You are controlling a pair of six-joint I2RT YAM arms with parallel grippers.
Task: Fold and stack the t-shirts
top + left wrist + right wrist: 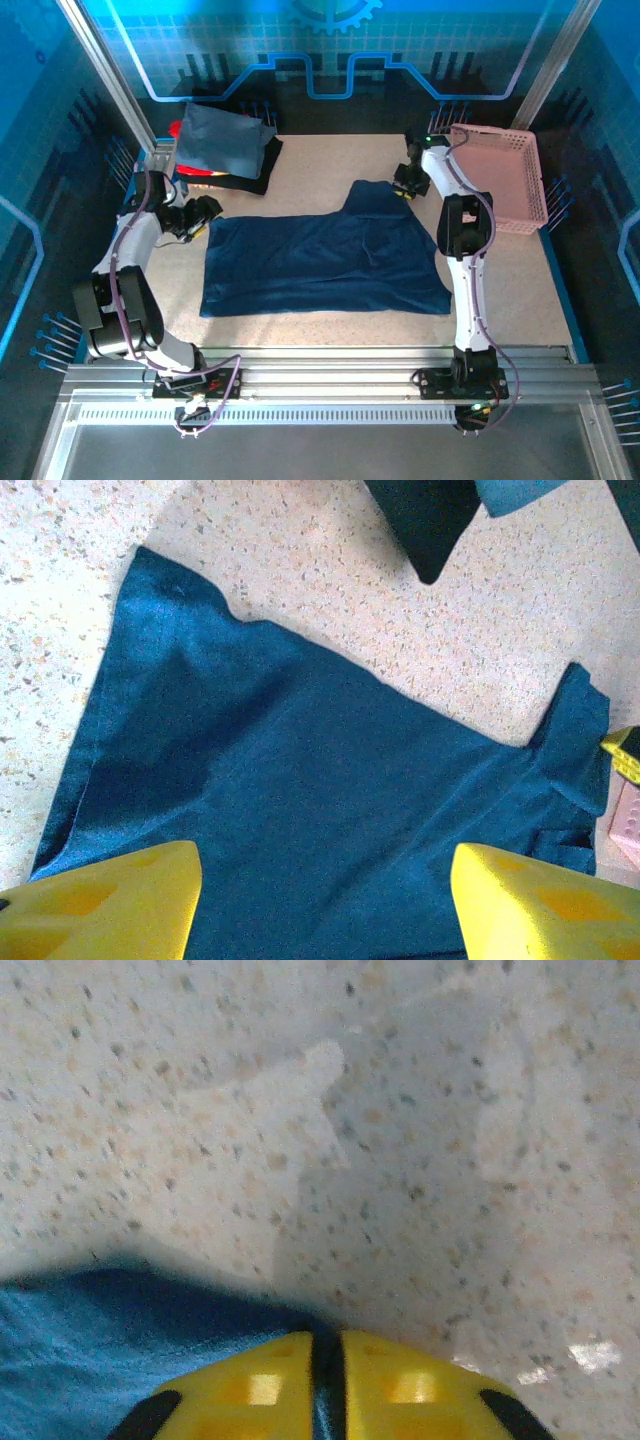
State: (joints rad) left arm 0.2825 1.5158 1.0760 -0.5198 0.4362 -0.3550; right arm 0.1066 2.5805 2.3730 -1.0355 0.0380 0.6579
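The navy t-shirt lies spread across the middle of the bench. It looks limp and light, best pinched at corners or hems. The left gripper hovers wide open and empty at its far-left corner. The right gripper, arm outstretched, appears closed on the far sleeve edge. The folded t-shirts sit far left.

We find bare table at upper centre, between the folded stack at upper left and the pink basket at upper right. The navy shirt covers the middle, with a bare strip right of it.
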